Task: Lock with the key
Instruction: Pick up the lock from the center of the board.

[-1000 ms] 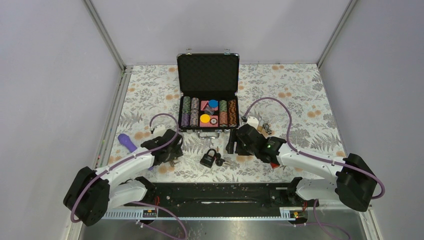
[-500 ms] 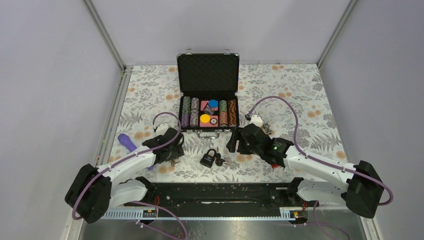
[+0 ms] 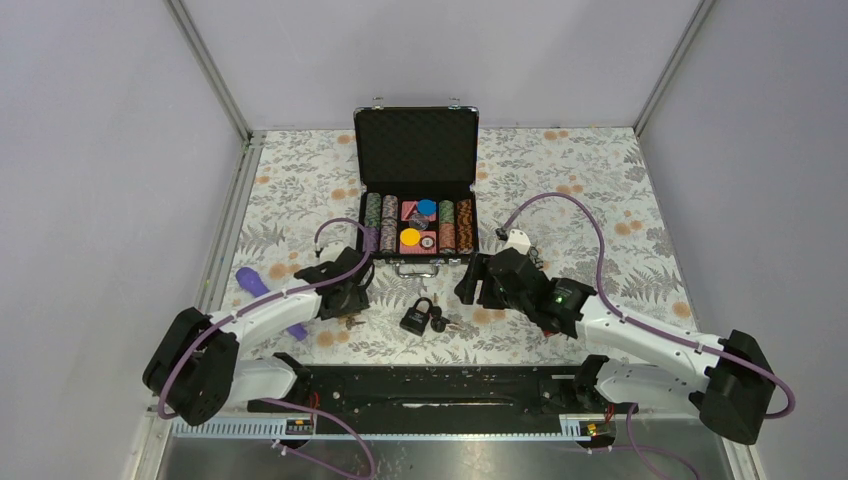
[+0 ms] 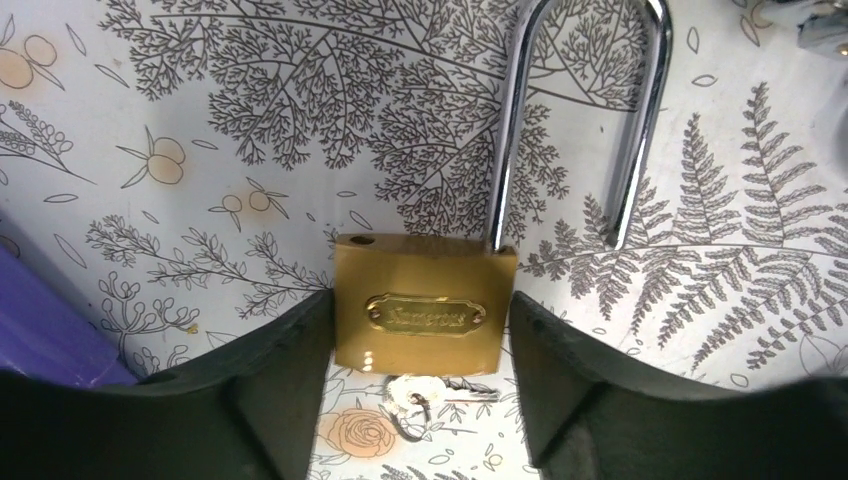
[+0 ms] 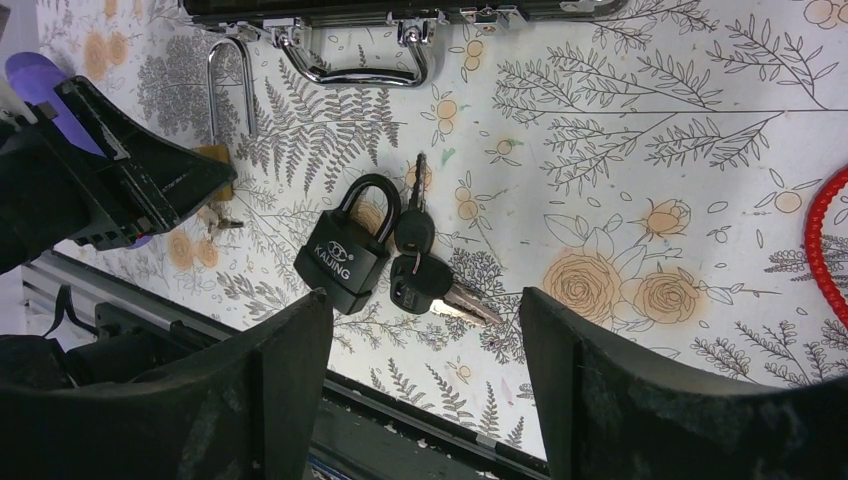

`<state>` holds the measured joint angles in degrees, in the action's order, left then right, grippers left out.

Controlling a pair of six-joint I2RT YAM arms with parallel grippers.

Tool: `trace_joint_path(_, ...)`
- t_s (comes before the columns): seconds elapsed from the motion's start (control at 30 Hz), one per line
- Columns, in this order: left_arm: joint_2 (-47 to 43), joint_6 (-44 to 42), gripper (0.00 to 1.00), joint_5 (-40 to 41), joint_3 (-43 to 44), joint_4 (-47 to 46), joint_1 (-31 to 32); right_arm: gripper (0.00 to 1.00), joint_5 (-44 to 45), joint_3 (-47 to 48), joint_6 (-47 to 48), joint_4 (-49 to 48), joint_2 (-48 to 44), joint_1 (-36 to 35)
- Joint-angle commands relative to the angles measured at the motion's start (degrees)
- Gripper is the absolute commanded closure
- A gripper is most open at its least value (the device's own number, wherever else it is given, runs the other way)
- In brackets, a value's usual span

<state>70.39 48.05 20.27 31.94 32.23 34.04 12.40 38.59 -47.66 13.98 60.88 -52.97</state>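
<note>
The left gripper (image 4: pixel 420 295) has its matte black fingers (image 4: pixel 270 380) pressed to both flat sides of the brass padlock (image 4: pixel 425 320) — a squat gold block with an embossed oval plate, lying on the fern-printed cloth (image 4: pixel 250 130). Its polished U-shaped shackle (image 4: pixel 508 130) reaches away from the fingers, free end out of the body. A small silver key (image 4: pixel 430 392) lies just behind the block, toward the wrist. The right gripper (image 5: pixel 425 297) hangs wide apart, holding nothing — below it, between its fingers, lie a rounded black padlock (image 5: pixel 345 265) and, just beside it, black-headed keys (image 5: pixel 415 275).
</note>
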Motion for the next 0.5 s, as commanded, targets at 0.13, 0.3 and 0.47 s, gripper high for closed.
trace_joint_path(0.13, 1.7, 0.8, 0.81, -4.7, -1.1, 0.9, -0.1, 0.25, 1.7, -0.1, -0.5, 0.0, -2.5, 0.1)
trace_joint_path(0.3, -3.0, 0.2, 1.00, -4.7, 0.2, 4.7, 0.0, 0.25, 0.8, -0.1, 0.2, -0.1, -3.0, 0.1)
trace_joint_path(0.47, -11.6, -2.6, 1.00, -8.5, 1.6, 7.0, 0.2, 0.25, -2.5, 0.6, 2.7, -1.2, -1.6, 0.0)
